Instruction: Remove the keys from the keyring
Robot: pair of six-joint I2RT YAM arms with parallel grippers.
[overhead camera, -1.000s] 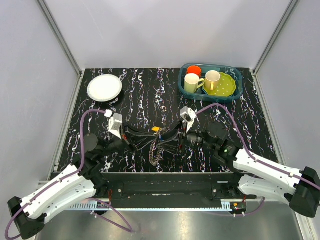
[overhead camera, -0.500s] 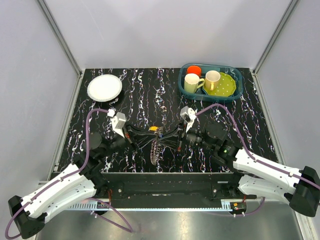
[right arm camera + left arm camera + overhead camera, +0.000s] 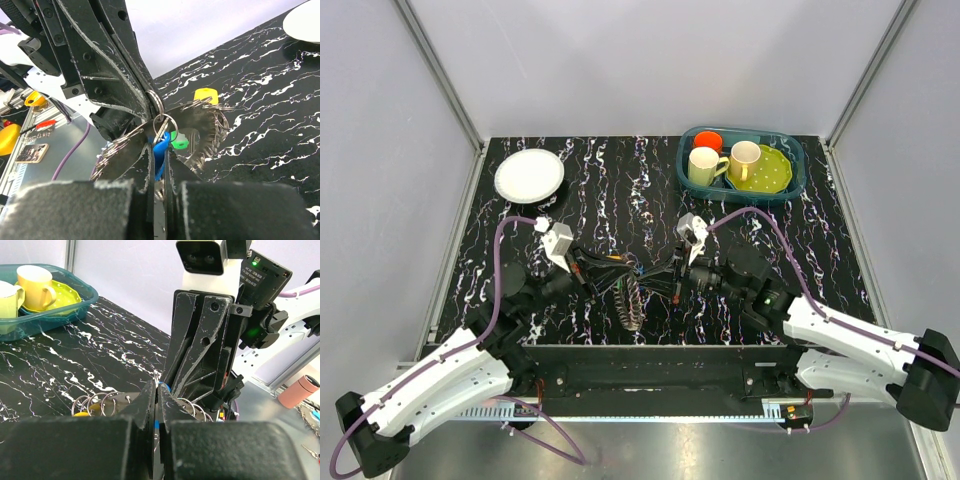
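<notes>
Your right tool is clenched on a blue-headed key, and your left tool is clenched tip to tip against it, apparently pinching the keyring where the wire leaves its fingers. The remaining keys hang in a fan below the two tools, lifted off the tabletop and close to its near edge. The step in hand is working one key off. In my judgement the next move calls for a steady left hold while you slide that key's small loop along the wire to its split. Room is tight between the tools, and the near edge sits just behind. The white plate and the basin stand well apart, leaving open tabletop beyond.
</notes>
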